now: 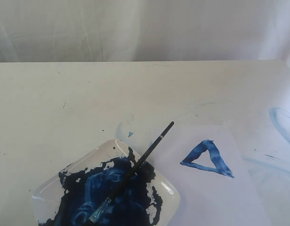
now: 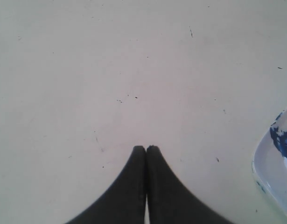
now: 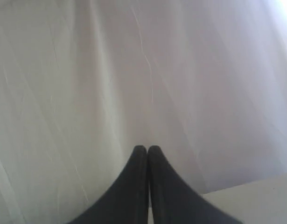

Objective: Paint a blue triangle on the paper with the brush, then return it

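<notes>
Streaky blue triangle (image 1: 218, 159) on white paper (image 1: 196, 197), black-handled brush (image 1: 133, 172) lying in white paint dish (image 1: 169, 192) — seemingly finished; left claw (image 2: 146, 148), right claw (image 3: 147, 148) closed, empty.

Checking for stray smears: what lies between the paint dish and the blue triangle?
In the exterior view, only bare paper separates the paint dish from the blue triangle; the brush lies across the dish, outside that gap.

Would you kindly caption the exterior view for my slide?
Finished blue triangle on the paper; brush resting across the paint dish.
</notes>
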You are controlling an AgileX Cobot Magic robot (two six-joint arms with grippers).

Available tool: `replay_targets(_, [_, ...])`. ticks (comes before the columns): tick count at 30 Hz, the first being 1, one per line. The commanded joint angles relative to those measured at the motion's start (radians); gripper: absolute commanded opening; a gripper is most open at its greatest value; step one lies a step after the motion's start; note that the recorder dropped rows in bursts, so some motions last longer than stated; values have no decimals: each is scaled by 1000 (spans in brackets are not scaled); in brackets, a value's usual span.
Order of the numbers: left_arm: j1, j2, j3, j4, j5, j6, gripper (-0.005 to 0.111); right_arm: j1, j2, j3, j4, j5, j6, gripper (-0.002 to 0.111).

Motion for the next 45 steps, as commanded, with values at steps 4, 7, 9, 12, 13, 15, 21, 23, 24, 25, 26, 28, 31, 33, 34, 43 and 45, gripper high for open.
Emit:
replay_targets(4, [-4,-4,4,-9,4,2,0,-2,-5,7,-187,140,5,0])
replay_targets(7, [-4,-4,4,-9,4,2,0,-2,-5,7,-232,204,5,0])
replay_targets(9, [-4,-4,4,-9,4,2,0,-2,-5,7,-263,257,5,0])
replay_targets(12, [-4,-4,4,-9,4,2,0,-2,-5,7,-268,372,5,0])
replay_targets(13, [-4,-4,4,-9,4,2,0,-2,-5,7,-268,417,5,0])
replay_targets(15, [-4,-4,4,-9,4,2,0,-2,-5,7,-268,492,5,0])
replay_targets(21, [-4,-4,4,-9,4,2,0,-2,-5,7,-266,618,5,0])
replay_targets(23, [-4,-4,4,-9,4,2,0,-2,-5,7,-262,623,5,0])
replay_targets(24, [-4,-4,4,-9,4,2,0,-2,-5,7,-262,623,5,0])
replay_targets(25, [-4,-4,4,-9,4,2,0,-2,-5,7,-262,623,5,0])
replay_targets(26, [-4,-4,4,-9,4,2,0,-2,-5,7,-262,623,5,0])
replay_targets(28, [-4,-4,4,-9,4,2,0,-2,-5,7,-262,623,5,0])
replay_targets(31, [-4,-4,4,-9,4,2,0,-5,-5,7,-262,623,5,0])
replay_targets(33, [-4,-4,4,-9,4,2,0,-44,-5,7,-262,623,5,0])
replay_targets(34, [-4,-4,4,-9,4,2,0,-72,-5,7,-262,623,5,0])
replay_targets(43, [-4,-4,4,-9,4,2,0,-182,-5,7,-260,623,5,0])
replay_targets(45, [-4,-4,4,-9,4,2,0,-194,-5,7,-260,623,5,0])
